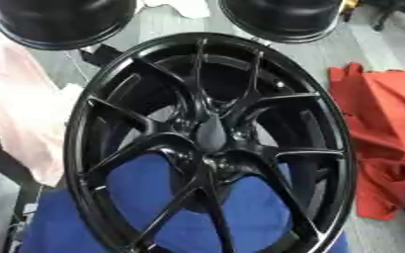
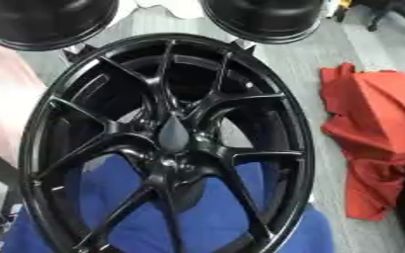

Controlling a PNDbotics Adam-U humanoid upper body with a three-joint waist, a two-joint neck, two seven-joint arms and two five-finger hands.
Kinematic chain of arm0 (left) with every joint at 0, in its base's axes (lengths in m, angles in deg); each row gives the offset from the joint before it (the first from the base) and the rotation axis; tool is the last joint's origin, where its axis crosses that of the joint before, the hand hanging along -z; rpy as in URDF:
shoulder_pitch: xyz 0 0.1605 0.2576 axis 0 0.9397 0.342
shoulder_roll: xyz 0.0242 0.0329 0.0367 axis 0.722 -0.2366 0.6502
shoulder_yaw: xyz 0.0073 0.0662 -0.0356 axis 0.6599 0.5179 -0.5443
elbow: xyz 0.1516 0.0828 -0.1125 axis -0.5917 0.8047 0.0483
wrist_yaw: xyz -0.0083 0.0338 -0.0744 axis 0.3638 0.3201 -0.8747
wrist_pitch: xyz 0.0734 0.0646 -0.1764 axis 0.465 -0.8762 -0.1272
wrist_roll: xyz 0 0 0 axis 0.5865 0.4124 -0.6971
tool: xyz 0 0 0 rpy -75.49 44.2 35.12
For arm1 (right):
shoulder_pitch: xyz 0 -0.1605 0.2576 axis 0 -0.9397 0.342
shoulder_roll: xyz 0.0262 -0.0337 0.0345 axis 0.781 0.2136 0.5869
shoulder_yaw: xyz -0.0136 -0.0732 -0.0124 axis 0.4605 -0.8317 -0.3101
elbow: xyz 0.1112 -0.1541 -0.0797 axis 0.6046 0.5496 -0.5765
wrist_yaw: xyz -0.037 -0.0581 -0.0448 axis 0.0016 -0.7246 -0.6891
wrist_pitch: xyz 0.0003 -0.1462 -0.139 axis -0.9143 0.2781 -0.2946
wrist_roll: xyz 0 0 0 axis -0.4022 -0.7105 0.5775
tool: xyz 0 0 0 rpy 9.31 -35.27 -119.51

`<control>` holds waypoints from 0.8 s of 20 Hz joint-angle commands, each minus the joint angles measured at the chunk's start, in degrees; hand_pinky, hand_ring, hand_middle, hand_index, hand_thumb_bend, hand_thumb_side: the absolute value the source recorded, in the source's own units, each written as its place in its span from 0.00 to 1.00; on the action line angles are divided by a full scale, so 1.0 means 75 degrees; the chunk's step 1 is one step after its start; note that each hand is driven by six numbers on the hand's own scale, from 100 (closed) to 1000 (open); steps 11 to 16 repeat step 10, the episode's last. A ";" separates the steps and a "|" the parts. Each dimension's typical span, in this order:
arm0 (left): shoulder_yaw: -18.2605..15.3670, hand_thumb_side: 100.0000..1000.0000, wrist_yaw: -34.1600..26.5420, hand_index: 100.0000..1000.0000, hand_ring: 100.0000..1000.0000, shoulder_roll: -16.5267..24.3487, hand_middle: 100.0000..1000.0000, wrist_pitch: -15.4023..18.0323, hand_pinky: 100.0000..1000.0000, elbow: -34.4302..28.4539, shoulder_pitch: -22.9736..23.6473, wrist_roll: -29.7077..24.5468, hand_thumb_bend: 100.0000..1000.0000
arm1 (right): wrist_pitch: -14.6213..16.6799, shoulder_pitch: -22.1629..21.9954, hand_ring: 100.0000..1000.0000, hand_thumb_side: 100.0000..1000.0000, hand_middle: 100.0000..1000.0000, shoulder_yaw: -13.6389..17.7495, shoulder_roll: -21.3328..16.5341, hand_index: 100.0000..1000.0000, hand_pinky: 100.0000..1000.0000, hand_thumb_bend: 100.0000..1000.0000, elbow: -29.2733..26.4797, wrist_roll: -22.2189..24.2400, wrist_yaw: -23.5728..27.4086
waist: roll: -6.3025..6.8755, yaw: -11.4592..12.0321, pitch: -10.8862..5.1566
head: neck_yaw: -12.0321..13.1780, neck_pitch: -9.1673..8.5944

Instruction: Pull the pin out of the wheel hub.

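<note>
The floor (image 1: 154, 24) is grey, and a big black wheel (image 1: 210, 143) stands over a blue cloth (image 1: 171, 207). A red cloth (image 2: 370, 133) lies on the floor to the right, and a pale pink cloth (image 1: 24, 113) lies to the left. Two more round black things sit at the top, one on the left (image 1: 59, 20) and one on the right (image 1: 284, 17).

The wheel hub (image 1: 210, 136) is in the middle, where all the thin black spokes meet. A dark pointed shape sits there, and I think it may be the pin (image 2: 173, 134), but I cannot be sure.

No robot hand shows in either view, so I cannot say if one is open or closed.

What could go wrong? Everything at the hub is black on black, so a robot hand could grab a spoke and not the pin. A sideways pull could also tip the wheel, as it seems to lean.

The bottom of the wheel is cut off, and what holds it up is hidden
</note>
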 commanded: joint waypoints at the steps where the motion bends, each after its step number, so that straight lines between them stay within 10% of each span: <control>1: -0.0037 0.75 0.0052 0.72 0.66 0.0078 0.60 0.0016 0.82 -0.0115 -0.0101 -0.0035 0.06 | 0.0223 0.0186 0.53 0.20 0.56 -0.0138 -0.0216 0.65 0.64 0.00 -0.0640 -0.0070 0.0387 | 0.0000 0.0021 -0.0103 | -0.0089 0.0014; 16: -0.0018 0.74 0.0037 0.72 0.65 0.0062 0.60 0.0036 0.82 -0.0115 -0.0164 -0.0064 0.05 | 0.0667 0.0707 0.50 0.37 0.53 -0.0867 0.0180 0.63 0.59 0.00 -0.1918 -0.0181 0.1170 | 0.0101 0.0176 -0.0059 | -0.0236 -0.0068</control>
